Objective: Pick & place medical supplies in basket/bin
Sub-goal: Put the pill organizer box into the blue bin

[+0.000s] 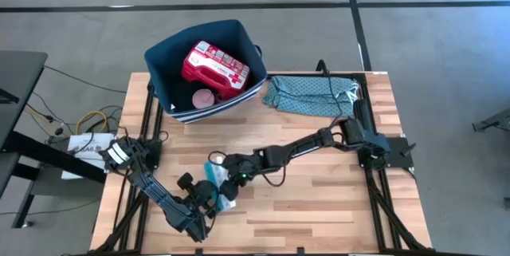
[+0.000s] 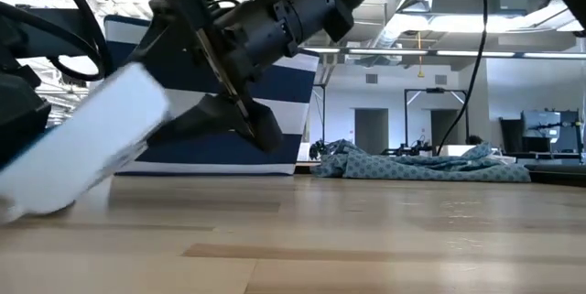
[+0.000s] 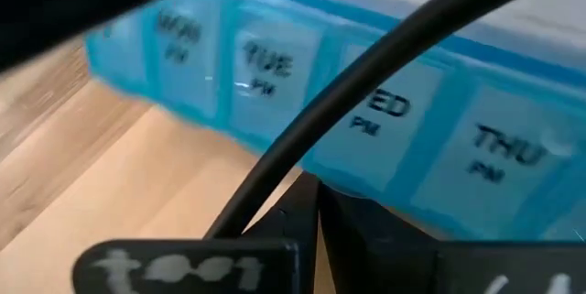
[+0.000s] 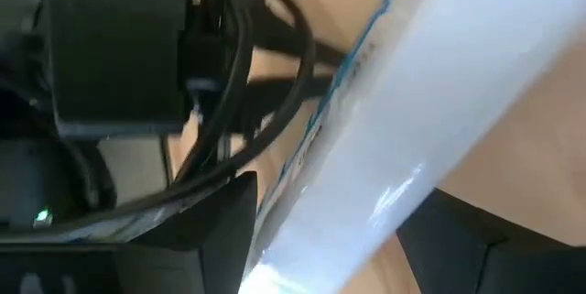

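Note:
The light-blue flat box [image 1: 217, 186] is a pill organiser with day labels [image 3: 412, 120]. It lies near the table's near-left part, tilted in the low view [image 2: 82, 143]. My right gripper [image 1: 221, 168] reaches across the table from the right and is part open around it. My left gripper [image 1: 205, 202] sits just on the near side of the box, fingers together [image 3: 319, 216]. The dark navy bin [image 1: 159, 64] stands at the far edge, with the red first-aid pouch [image 1: 215, 66] and pink tub [image 1: 203, 98] inside. My right gripper [image 4: 339, 230] has the light-blue box between its two fingers [image 4: 229, 230], which lie across the long box [image 4: 439, 83]. In the low view the box is tilted, its upper end [image 2: 137, 88] by the fingers and its lower end [image 2: 23, 198] close to the table. My left gripper is shut with its tips right at the box's edge [image 3: 348, 189]; I cannot tell whether it touches it.
The teal patterned cloth [image 1: 311, 95] lies crumpled at the far right, beside the bin [image 2: 275, 138]. Bare wooden table [image 1: 319, 200] stretches along the near-right part. Cables hang around both wrists.

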{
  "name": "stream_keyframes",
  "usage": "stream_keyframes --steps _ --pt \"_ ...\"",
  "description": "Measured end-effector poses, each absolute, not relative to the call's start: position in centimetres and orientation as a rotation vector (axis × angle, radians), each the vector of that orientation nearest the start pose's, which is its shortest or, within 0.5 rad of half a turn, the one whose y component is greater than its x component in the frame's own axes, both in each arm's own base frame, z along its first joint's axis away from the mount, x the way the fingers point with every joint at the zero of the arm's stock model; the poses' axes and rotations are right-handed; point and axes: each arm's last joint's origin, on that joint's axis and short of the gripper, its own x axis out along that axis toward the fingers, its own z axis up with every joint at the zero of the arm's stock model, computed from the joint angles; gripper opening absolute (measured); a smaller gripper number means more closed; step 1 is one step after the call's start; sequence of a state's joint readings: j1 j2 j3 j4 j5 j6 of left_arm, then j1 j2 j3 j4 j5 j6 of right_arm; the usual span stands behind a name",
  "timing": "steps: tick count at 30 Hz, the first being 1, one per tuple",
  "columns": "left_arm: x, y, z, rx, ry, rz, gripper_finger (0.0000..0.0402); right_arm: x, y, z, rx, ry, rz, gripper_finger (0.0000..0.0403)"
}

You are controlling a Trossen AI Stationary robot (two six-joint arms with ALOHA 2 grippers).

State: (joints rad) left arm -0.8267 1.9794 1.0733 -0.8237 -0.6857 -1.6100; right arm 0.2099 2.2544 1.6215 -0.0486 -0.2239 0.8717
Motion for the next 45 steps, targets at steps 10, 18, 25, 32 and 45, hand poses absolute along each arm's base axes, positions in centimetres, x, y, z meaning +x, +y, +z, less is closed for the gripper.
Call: stream_keyframes --steps 10,18,25,32,45 --pt "23.1 -22.1 10.1 -0.227 0.811 0.705 0.0004 47.8 10.5 14.1 0.789 0.866 -0.038 0.0235" --pt "23.4 -22.4 10.2 -0.149 0.773 0.651 0.0004 47.5 10.4 13.8 0.744 0.909 -0.039 0.0177" --pt "23.3 -22.4 10.2 -0.134 0.772 0.654 0.0004 47.2 10.8 13.9 0.704 0.933 -0.025 0.0133" --pt "22.7 -23.5 10.4 -0.154 0.672 0.624 0.0004 46.4 11.2 15.0 0.674 0.959 -0.023 0.0144" --pt "21.0 -25.3 10.5 -0.218 0.597 0.579 0.0004 41.0 9.0 29.6 0.361 0.686 -0.109 0.0147"
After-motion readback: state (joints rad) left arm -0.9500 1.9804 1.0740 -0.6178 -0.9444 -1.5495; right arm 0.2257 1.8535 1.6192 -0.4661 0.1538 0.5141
